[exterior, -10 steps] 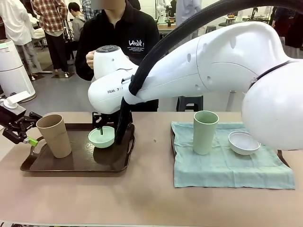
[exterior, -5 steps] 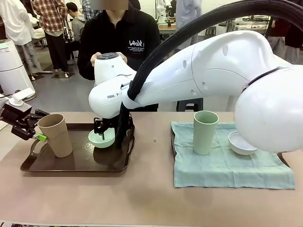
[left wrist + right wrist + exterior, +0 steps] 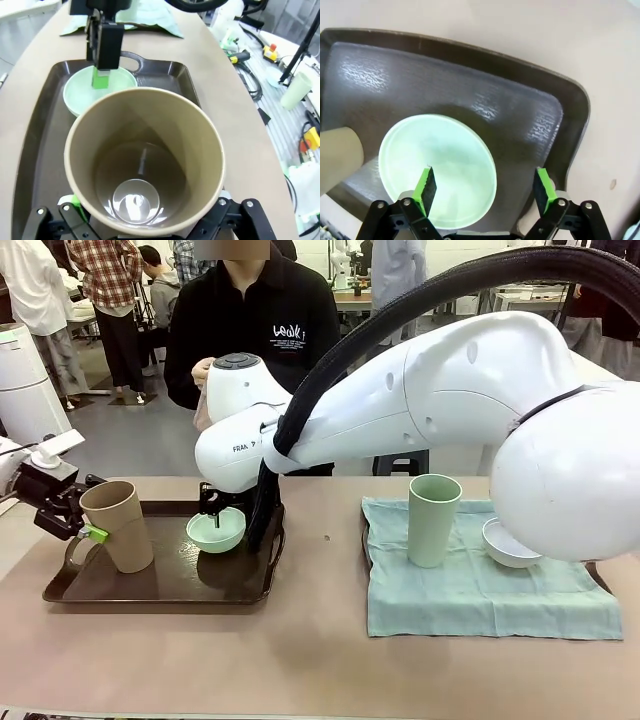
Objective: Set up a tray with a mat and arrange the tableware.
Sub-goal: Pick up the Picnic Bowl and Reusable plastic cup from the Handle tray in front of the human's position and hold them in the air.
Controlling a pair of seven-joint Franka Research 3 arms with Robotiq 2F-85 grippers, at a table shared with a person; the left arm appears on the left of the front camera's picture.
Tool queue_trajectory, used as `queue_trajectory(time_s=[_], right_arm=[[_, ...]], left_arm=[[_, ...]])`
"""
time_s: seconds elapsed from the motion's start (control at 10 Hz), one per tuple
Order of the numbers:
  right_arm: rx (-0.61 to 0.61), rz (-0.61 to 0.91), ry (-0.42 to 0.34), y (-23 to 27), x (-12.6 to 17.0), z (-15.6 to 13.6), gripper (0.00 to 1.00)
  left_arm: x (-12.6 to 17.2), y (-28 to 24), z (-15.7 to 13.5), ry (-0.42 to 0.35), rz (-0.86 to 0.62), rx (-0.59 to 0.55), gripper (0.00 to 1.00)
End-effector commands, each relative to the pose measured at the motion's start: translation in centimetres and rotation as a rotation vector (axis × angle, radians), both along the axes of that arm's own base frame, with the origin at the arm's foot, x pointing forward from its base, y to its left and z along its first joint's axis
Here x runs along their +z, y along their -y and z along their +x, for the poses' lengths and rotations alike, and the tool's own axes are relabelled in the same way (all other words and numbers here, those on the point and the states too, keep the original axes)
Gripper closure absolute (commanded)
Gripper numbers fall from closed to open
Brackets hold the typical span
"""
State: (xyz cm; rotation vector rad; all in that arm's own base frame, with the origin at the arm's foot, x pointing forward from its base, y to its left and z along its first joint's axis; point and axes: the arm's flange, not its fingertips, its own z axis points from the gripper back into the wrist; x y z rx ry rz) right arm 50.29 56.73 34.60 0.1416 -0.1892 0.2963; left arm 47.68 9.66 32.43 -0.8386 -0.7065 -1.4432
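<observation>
A tan cup stands at the left end of a brown tray. My left gripper is open, and its fingers flank the cup's middle. In the left wrist view the tan cup stands between the left gripper's fingers. A mint green bowl sits on the tray's right half. My right gripper is open over it. In the right wrist view one pad is inside the bowl and the other is outside its rim. A pale green cup and a white bowl rest on a mint green mat.
The mat lies over a second tray whose dark edge shows at the right. A person stands at the far side with hands held at the chest. My right arm spans the table from right to left above the mat.
My left gripper has moved right to the tan cup and now flanks it. The right arm has lowered slightly, and the mint bowl has stayed in place.
</observation>
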Motion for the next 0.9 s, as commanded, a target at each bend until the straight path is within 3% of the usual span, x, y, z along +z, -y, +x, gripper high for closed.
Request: queue_trajectory(time_s=[0.0, 0.1, 0.2, 0.3, 0.4, 0.5, 0.6, 0.8], right_arm=[[-0.021, -0.006, 0.029, -0.33, -0.65, 0.79, 0.00], [-0.005, -0.007, 0.020, -0.31, -1.04, 0.84, 0.00], [0.015, -0.003, 0.001, -0.22, -1.37, 0.96, 0.57], [0.009, -0.004, 0.003, -0.23, -1.51, 0.99, 0.57], [0.009, -0.001, 0.004, -0.16, -1.51, 1.00, 1.00], [0.009, 0.000, 0.007, -0.16, -1.54, 1.12, 0.62], [0.009, 0.002, 0.013, -0.18, -1.51, 1.19, 1.00], [0.007, -0.004, 0.028, -0.30, -1.25, 1.25, 1.00]], left_arm=[[-0.42, 0.08, -0.02, 0.008, -0.017, -0.021, 0.00], [-0.52, 0.01, -0.06, 0.018, -0.021, -0.024, 0.00], [-0.54, 0.04, -0.07, 0.026, -0.030, -0.021, 0.59], [-0.60, 0.13, -0.12, 0.028, -0.029, -0.022, 0.59], [-0.64, 0.09, -0.08, 0.032, -0.019, -0.026, 1.00], [-0.67, 0.03, -0.08, 0.037, -0.015, -0.030, 0.63], [-0.67, 0.00, -0.08, 0.042, -0.011, -0.033, 1.00], [-0.66, -0.07, -0.08, 0.045, -0.004, -0.035, 1.00]])
